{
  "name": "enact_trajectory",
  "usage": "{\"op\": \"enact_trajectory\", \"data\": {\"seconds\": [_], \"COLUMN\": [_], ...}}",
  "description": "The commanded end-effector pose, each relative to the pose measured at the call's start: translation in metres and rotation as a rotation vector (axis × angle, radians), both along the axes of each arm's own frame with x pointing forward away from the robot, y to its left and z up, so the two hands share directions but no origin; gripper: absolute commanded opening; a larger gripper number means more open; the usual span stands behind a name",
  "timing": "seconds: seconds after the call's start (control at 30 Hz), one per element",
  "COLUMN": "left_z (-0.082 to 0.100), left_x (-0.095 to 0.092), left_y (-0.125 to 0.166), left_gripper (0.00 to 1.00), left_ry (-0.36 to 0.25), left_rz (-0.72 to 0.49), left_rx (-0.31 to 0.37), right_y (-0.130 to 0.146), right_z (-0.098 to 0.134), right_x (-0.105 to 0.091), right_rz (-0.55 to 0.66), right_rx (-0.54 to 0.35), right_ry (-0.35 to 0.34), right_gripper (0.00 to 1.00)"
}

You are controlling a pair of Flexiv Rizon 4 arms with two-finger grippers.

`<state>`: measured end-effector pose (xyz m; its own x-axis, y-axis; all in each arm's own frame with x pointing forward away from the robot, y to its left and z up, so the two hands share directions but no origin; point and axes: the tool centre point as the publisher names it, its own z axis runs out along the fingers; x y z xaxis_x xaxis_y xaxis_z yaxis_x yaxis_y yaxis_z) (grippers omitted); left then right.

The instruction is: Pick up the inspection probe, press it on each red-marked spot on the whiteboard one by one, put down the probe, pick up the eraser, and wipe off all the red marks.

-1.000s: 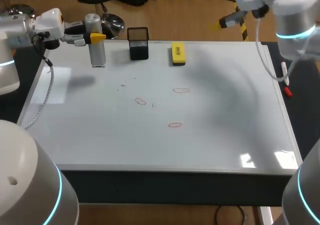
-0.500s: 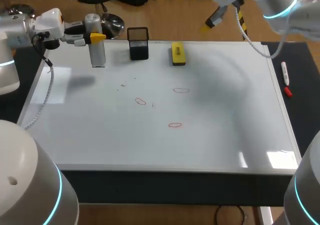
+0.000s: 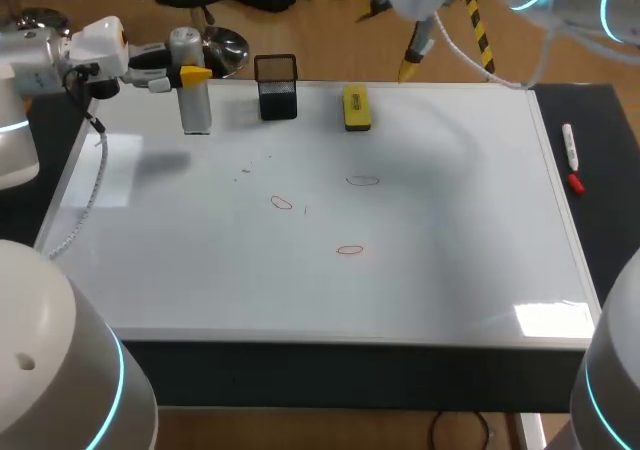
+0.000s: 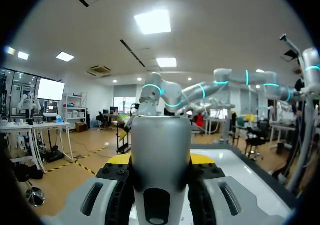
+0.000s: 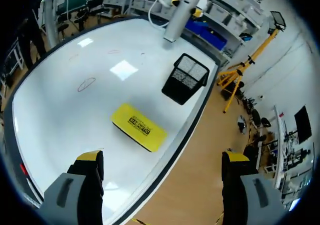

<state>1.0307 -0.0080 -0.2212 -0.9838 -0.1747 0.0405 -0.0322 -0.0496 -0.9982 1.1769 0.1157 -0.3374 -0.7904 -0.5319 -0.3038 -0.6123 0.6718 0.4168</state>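
The grey cylindrical inspection probe [image 3: 195, 95] stands upright over the whiteboard's [image 3: 450, 220] back left corner, with my left gripper [image 3: 190, 73] shut on it. In the left wrist view the probe [image 4: 160, 140] fills the gap between the fingers of that gripper [image 4: 161, 160]. Three red marks [image 3: 363, 180] [image 3: 281, 203] [image 3: 349, 250] lie mid-board. The yellow eraser [image 3: 356, 107] rests near the back edge. My right gripper [image 3: 395, 38] hangs open beyond that edge; in its own view this gripper [image 5: 162, 157] is above the board's rim, with the eraser [image 5: 139, 126] just ahead.
A black mesh pen holder [image 3: 277, 87] stands between probe and eraser, also seen as the mesh holder [image 5: 185, 77] beyond the eraser. A white marker [image 3: 570, 148] and a red cap [image 3: 577, 182] lie on the dark strip right of the board.
My right arm has swung left along the back edge, bringing its open gripper close to the eraser. The left arm and the probe have not moved.
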Motion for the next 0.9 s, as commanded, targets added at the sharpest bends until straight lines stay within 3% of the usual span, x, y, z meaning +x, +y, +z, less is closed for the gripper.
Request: {"op": "enact_trajectory", "data": {"seconds": [0.03, 0.5, 0.7, 0.9], "left_z": [0.001, 0.001, 0.001, 0.001], "left_x": [-0.001, -0.001, -0.001, -0.001], "left_y": [0.000, 0.000, 0.000, 0.000], "left_gripper": [0.00, 0.00, 0.00, 0.00], "left_ry": [-0.001, -0.001, -0.001, -0.001], "left_rz": [0.003, 0.003, 0.003, 0.003], "left_rx": [0.001, 0.001, 0.001, 0.001], "right_y": [0.008, 0.005, 0.010, 0.013], "right_z": [-0.002, -0.016, -0.024, -0.032], "right_x": [-0.003, -0.006, -0.007, -0.005], "right_rz": [0.516, 0.732, 0.782, 0.786], "right_rx": [-0.485, -0.601, -0.577, -0.555], "right_ry": [-0.005, -0.238, -0.322, -0.358], "right_gripper": [1.00, 1.00, 1.00, 1.00]}}
